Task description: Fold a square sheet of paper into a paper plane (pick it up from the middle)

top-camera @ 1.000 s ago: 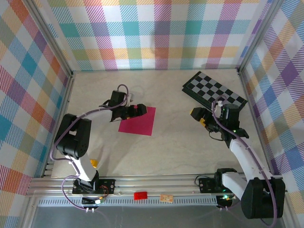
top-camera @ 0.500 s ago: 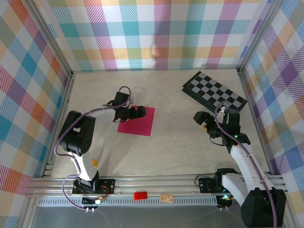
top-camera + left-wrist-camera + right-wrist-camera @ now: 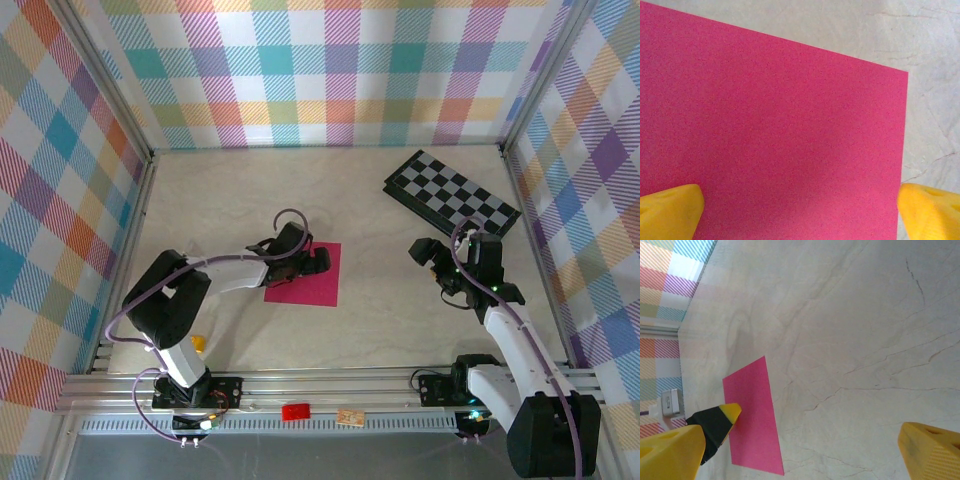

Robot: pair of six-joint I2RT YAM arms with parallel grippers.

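- Left gripper: jaws spread wide, nothing held. In wrist view one yellow fingertip sits over paper, other just past sheet's edge over table. Cannot tell if tips touch paper.
- Square sheet of paper: magenta-pink, lying flat on table, left of centre, under left gripper, at 9 o'clock from right gripper.
- Right gripper: jaws wide apart, empty, over table, well apart from sheet.
- Checkerboard: black-and-grey, flat, at 12 o'clock from right gripper, toward table's 1 o'clock corner.

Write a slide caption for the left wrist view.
Left end effector, open, poised over the flat square sheet of paper.
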